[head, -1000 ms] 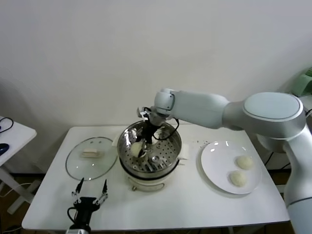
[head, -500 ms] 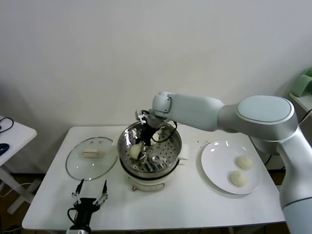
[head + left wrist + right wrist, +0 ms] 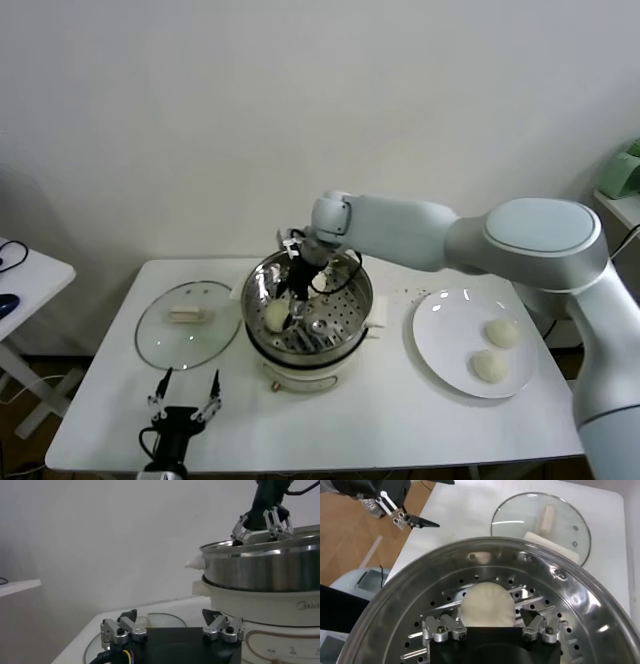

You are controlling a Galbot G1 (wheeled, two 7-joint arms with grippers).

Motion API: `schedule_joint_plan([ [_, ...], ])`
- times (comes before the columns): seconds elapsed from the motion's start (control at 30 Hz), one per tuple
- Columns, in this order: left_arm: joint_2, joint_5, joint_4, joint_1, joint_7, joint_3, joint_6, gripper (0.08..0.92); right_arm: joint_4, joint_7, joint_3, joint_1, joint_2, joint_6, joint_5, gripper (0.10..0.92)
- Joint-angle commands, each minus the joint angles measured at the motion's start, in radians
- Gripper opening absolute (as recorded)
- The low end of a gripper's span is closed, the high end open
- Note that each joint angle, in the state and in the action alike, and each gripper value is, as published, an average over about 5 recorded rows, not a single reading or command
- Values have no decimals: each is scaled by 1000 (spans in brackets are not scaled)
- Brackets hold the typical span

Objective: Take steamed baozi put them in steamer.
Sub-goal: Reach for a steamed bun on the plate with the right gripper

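Note:
A cream-white steamed baozi (image 3: 275, 316) lies on the perforated bottom of the shiny steamer (image 3: 352, 300) at the table's middle. My right gripper (image 3: 292, 300) reaches down inside the steamer, just above that bun. In the right wrist view the baozi (image 3: 486, 602) rests between the spread fingers (image 3: 451, 625) of the right gripper (image 3: 488, 615), which stands open, with a gap on each side. Two more baozi (image 3: 501, 333) (image 3: 489, 366) lie on the white plate (image 3: 445, 330) to the right. My left gripper (image 3: 187, 385) is parked open near the table's front left.
A flat glass lid (image 3: 190, 340) lies left of the steamer, close behind the left gripper. The steamer stands on a white cooker base (image 3: 260, 605), and its rim (image 3: 530, 547) rings the right gripper. The white table (image 3: 380, 420) ends just beyond the plate.
The right gripper opened a little wider, with the baozi already on the steamer's bottom. The left arm and the plate's buns have not moved.

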Motion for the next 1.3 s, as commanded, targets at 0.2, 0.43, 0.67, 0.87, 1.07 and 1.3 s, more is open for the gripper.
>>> schedule_joint_plan([
  [0.2,0,5,-7,-6,0,2,7,823,197,-56,-26,199,-180,14,0,823],
  [0.43,0,21,-15,-21,1,11,19,823,377,-119,-63,347,-471,60,-109,823],
  [0.67,15,21,-19,-22,-1,12,9,823,480,-161,-59,339,-762,115,-359,823],
  [0.87,18,18,-24,-18,-3,6,8,823,503,-170,40,168,-946,142,-539,823],
  [1.07,13,26,-29,-5,-1,2,8,823,447,-170,243,-124,-1032,169,-683,823],
  [1.3,-6,39,-23,6,-3,-1,7,823,376,-166,419,-363,-1023,184,-770,823],
])
